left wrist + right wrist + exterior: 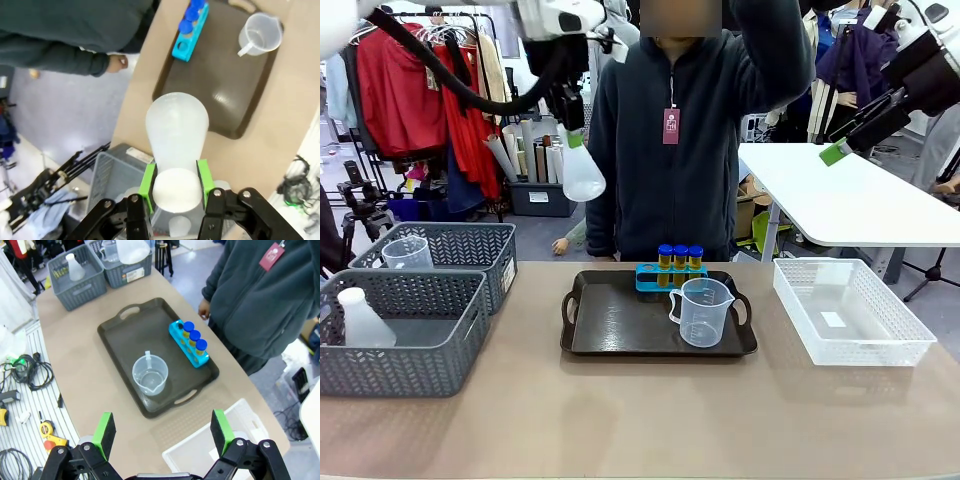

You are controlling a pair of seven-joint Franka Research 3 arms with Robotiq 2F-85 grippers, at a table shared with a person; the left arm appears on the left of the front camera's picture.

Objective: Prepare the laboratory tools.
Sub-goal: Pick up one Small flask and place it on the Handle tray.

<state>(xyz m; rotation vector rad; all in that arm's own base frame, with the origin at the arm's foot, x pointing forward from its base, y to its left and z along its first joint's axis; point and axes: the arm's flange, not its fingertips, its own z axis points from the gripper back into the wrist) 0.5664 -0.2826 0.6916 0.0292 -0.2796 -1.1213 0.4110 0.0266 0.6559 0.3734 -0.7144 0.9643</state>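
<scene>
Flask (582, 170) hangs neck-up aloft; capped tubes (680, 258) and cup (703, 312) stand on tray (610, 320).

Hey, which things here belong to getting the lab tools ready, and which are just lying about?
For the job: flask in the left gripper, measuring cup, blue-capped tubes, blue rack, dark tray, grey baskets.
Just lying about: white basket.
</scene>
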